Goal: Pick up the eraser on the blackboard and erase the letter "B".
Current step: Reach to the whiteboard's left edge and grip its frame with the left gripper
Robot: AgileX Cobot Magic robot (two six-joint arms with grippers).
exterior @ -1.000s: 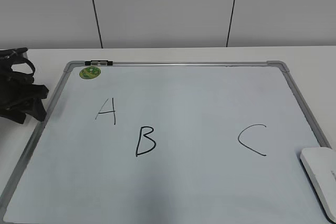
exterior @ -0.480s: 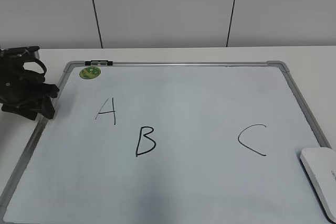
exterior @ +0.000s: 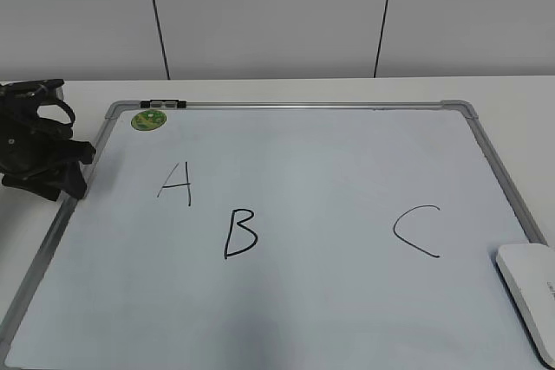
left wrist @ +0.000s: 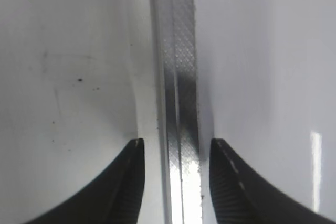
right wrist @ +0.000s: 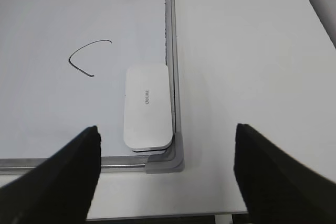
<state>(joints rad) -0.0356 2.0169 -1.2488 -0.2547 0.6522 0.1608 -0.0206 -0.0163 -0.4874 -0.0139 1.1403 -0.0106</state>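
The board (exterior: 347, 179) lies flat on the white worktop (exterior: 512, 93), a green magnet (exterior: 148, 119) and a small black clip (exterior: 164, 104) at its far left corner; across it run a thin A (exterior: 176, 182), the bold B (exterior: 239, 233) and a C (exterior: 418, 231), with bare surface around the B. The eraser (exterior: 529, 295) lies in the board's near right corner, well apart from the B; nothing sits on it. The left hand (left wrist: 175, 148) (a dark mass at the board's left edge in the exterior view) is spread, its fingers (left wrist: 131, 182) straddling the grey frame (left wrist: 178, 77), holding nothing. The right hand (right wrist: 167, 171) is spread wide above the eraser, empty. Only the right wrist view shows the eraser whole, grey print and dark underside, hard against the frame corner; the exterior view crops it.
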